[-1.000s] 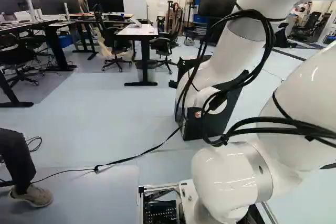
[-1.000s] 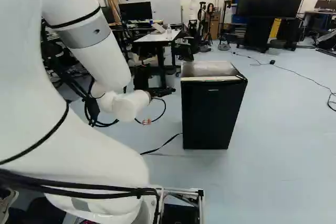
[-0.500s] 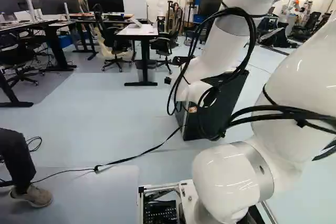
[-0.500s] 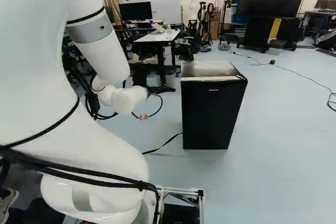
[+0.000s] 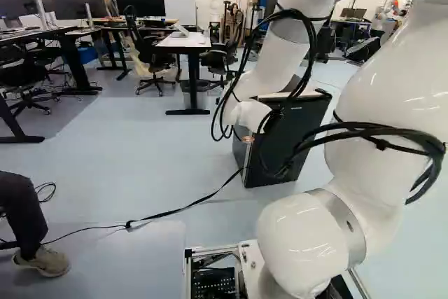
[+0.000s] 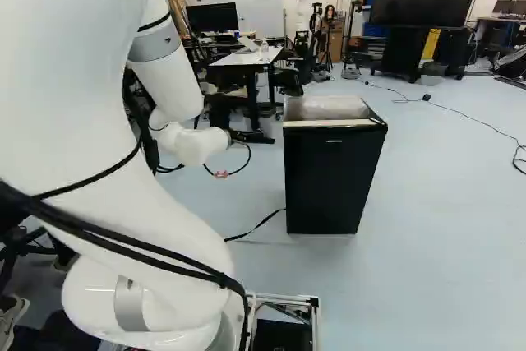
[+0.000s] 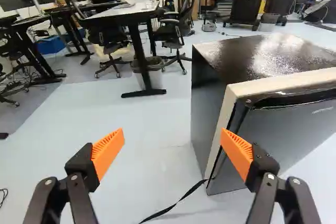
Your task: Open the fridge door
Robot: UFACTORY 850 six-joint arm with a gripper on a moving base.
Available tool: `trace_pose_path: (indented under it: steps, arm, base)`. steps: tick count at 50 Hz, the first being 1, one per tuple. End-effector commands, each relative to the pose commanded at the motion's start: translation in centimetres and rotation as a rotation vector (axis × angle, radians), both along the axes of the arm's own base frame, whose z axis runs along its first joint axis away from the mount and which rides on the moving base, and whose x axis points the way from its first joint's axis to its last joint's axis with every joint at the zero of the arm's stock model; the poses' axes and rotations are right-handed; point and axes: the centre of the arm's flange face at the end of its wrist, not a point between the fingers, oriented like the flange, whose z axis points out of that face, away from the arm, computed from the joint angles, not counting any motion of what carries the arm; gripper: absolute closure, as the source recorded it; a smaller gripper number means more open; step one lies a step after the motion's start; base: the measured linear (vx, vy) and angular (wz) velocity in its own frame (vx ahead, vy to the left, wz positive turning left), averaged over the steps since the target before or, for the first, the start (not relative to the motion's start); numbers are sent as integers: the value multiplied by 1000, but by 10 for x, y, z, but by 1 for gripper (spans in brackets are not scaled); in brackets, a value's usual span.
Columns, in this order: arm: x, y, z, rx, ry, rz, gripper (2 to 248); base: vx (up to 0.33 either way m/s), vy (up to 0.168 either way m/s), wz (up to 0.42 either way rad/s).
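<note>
Gripper [image 7: 173, 139] open, gripping nothing; fridge-side pad overlaps the door edge in the wrist view, contact unclear. Fridge [image 6: 333, 172] stands upright on the floor [image 6: 444, 228] ahead of the base, door [image 7: 294, 135] looks shut. Wide finger spread probably meant for hooking or pinching a door edge; reads as approach. Candidate edges: pale strip [image 7: 227, 108] down the side, dark recess [image 7: 294, 99] along the top. Floor stretches out at the right of the right base view, should suit a swing. Desk [image 6: 246, 58] stands behind; black strap [image 7: 181, 200] near the fridge foot could snag.
</note>
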Motion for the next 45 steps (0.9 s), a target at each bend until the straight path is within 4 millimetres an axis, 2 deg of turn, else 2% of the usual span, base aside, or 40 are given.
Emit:
trace_pose_path:
  steps: [16,45]
  arm:
    - [21,-6,-10,39,22,-117,3]
    - [33,-19,-44,91,89,-337,3]
  base:
    - [0,0,0]
    - [0,0,0]
